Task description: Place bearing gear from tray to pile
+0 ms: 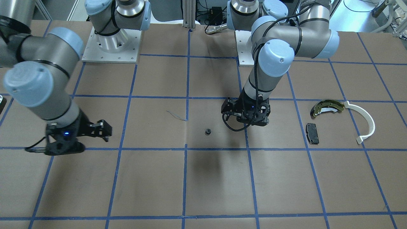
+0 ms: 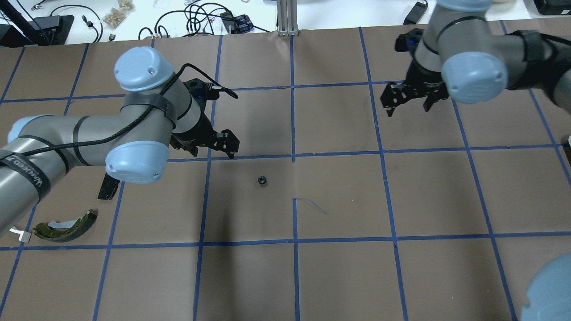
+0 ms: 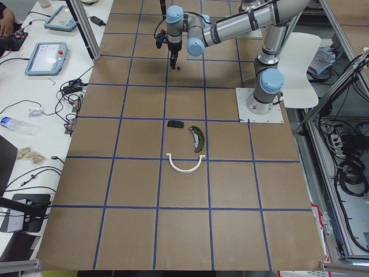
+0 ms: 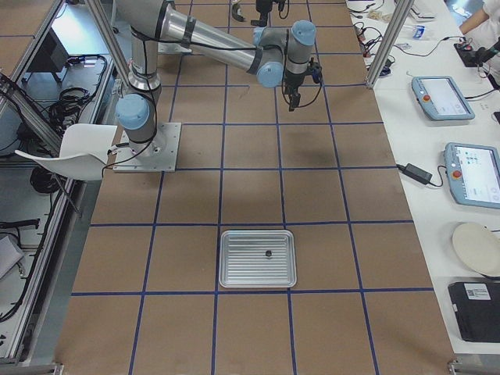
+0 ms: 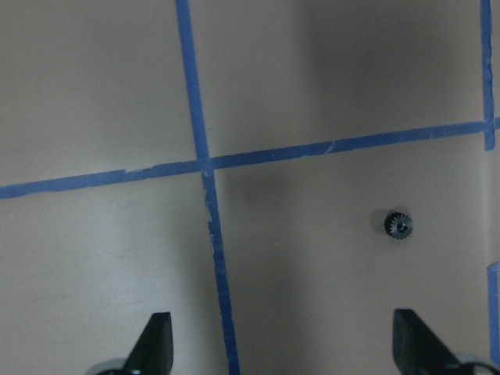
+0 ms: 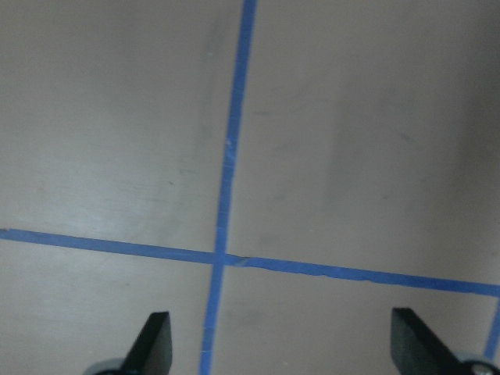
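Though small, black toothed bearing gear [image 5: 399, 226].

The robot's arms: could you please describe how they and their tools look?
The left arm and right arm are silver-grey tubes with pale blue joint caps. A black cable is strapped along the left arm, which bears a black lettered band. The left tool and right tool are black and two-fingered.

Black pad [image 3: 174, 123] beside olive shoe [image 3: 198, 138], white arc [image 3: 184, 169] nearby
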`<state>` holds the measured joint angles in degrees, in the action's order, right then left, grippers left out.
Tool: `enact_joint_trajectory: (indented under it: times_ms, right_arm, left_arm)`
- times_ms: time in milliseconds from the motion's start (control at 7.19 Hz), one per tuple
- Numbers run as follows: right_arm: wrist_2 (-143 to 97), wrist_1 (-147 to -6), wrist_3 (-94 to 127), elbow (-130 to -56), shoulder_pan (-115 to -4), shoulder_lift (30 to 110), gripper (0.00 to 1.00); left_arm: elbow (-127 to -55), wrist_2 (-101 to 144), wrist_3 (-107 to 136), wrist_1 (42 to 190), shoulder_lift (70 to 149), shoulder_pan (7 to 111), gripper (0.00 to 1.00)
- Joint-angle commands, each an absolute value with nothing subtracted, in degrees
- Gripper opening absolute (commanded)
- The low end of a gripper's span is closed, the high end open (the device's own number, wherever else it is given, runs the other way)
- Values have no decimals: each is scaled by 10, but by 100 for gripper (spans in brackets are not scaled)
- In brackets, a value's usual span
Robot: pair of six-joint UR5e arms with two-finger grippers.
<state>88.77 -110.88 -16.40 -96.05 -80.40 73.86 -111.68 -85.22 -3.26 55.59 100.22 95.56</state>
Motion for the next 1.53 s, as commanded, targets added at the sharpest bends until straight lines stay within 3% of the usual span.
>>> enact_joint_trajectory:
  times_ms: [0,278,556,695,834,1112,1390]
  right_arm:
    - [891,-1094,-275,-959,-648,748,100]
    - [908,-1106,-348,-955,-530,732,100]
    - [925,-1127,-375,-924,-433,666,100]
    - [929,-1163,-444,-868,-425,614,100]
    - [933,-1166,-473,-820,-421,580,100]
    - [928,-1171,-566,-818,-380,533,100]
    - [932,-1170,-556,-829,-379,529,96]
  left_arm:
    - [-1123,-853,-11,470,1063,1011,100]
    - [-1123,-860,-11,431,1104,1040,100]
    - [-1125,-861,-16,430,1110,1051,100]
    - [-1126,-861,-15,430,1113,1052,89]
    - [-1126,-862,-18,430,1115,1051,86]
    - [-1125,-864,-18,430,1121,1051,85]
    - [-1127,-864,-16,432,1127,1051,74]
